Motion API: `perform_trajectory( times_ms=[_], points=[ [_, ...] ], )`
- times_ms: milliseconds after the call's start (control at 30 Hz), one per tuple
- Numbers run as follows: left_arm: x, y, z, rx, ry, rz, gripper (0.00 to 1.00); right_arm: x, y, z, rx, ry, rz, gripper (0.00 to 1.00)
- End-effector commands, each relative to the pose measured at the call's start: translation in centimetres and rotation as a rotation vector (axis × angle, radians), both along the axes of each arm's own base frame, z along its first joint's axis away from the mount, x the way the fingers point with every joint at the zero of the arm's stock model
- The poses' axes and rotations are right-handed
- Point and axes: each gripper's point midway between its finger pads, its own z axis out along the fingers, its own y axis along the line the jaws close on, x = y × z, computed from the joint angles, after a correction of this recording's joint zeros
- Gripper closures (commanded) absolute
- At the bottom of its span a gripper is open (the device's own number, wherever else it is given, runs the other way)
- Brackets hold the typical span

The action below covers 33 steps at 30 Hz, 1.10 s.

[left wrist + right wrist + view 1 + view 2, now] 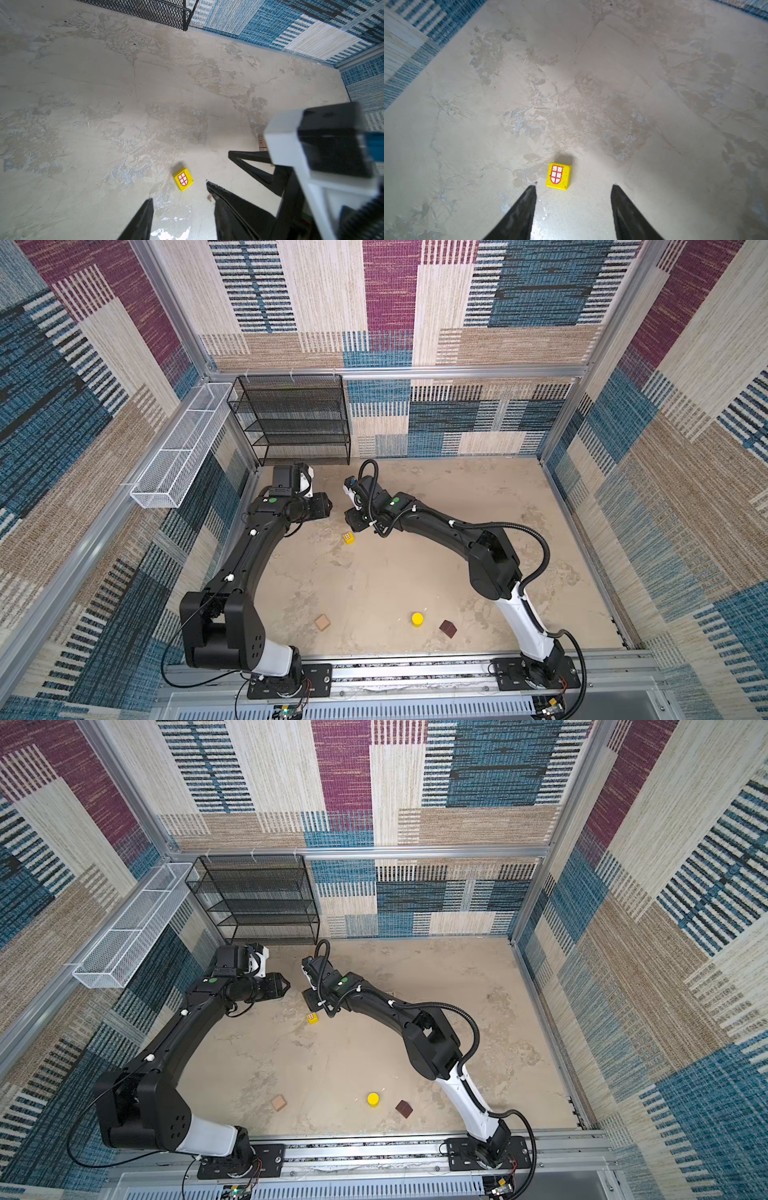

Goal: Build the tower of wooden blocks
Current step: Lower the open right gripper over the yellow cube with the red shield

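Observation:
A yellow cube [348, 537] [312, 1018] with a red-and-white window print lies on the table in both top views. Both wrist views show the cube [183, 179] [558, 176] just beyond the fingertips. My left gripper [179, 192] [329, 506] hovers open and empty to its left. My right gripper [574, 185] [351, 524] hangs open and empty just above it. Near the front edge lie a tan cube [322, 622], a yellow cylinder [417, 619] and a dark brown block [448, 628]. A sliver of pale wood [262, 143] peeks from behind the right gripper. No wood block tower shows.
A black mesh shelf [295, 418] stands at the back left against the wall. A white wire basket [178, 448] hangs on the left frame. Carpet-patterned walls close in the table on three sides, and a metal rail [415, 672] runs along the front.

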Motion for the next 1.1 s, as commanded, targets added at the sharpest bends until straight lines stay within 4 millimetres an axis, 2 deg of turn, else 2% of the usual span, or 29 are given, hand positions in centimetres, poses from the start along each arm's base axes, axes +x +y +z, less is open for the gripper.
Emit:
perform_trajectory(
  times_ms=[0,300,400,667,1067],
  points=[
    [-0.2,0.4,0.1,0.006,0.005,0.014,0.48,0.5,-0.3,-0.9,-0.046,0.002,-0.054,0.41],
    [-0.2,0.3,0.2,-0.016,0.006,0.013,0.48,0.8,1.0,-2.7,-0.069,0.021,-0.073,0.44],
    [-0.2,0.3,0.2,-0.022,0.008,0.015,0.48,0.4,1.1,-3.5,-0.077,0.036,-0.068,0.47],
    [-0.2,-0.1,0.2,-0.061,0.016,0.006,0.48,-0.8,1.9,-5.1,-0.091,0.071,-0.046,0.48],
    [-0.3,-0.4,0.7,-0.09,0.011,0.0,0.48,-1.0,1.9,-6.7,-0.141,0.072,-0.059,0.5]
  ],
)
